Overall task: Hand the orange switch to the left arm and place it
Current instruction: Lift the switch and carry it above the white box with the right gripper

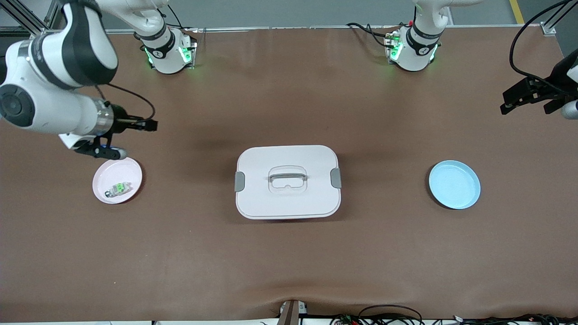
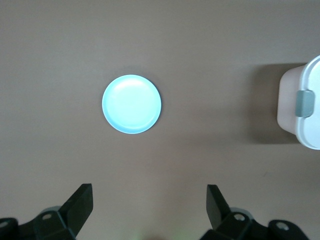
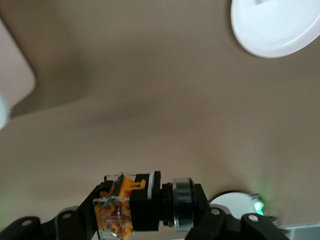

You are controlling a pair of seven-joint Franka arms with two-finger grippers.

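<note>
The orange switch [image 3: 131, 206], a small black block with an orange and clear end and a silver ring, sits crosswise between the jaws of my right gripper [image 3: 145, 220], which is shut on it. In the front view that gripper [image 1: 146, 124] hangs in the air over the table just past the pink plate [image 1: 131, 174], pointing toward the white lidded box [image 1: 288, 198]. My left gripper [image 1: 515, 101] waits at the left arm's end of the table, open and empty [image 2: 149, 205], looking down on the blue plate [image 2: 131, 104].
The box stands mid-table between the two plates, grey latches on its sides. The pink plate holds a clear switch with green [image 1: 118, 188]. The blue plate [image 1: 454, 184] holds nothing. Cables lie along the table's near edge.
</note>
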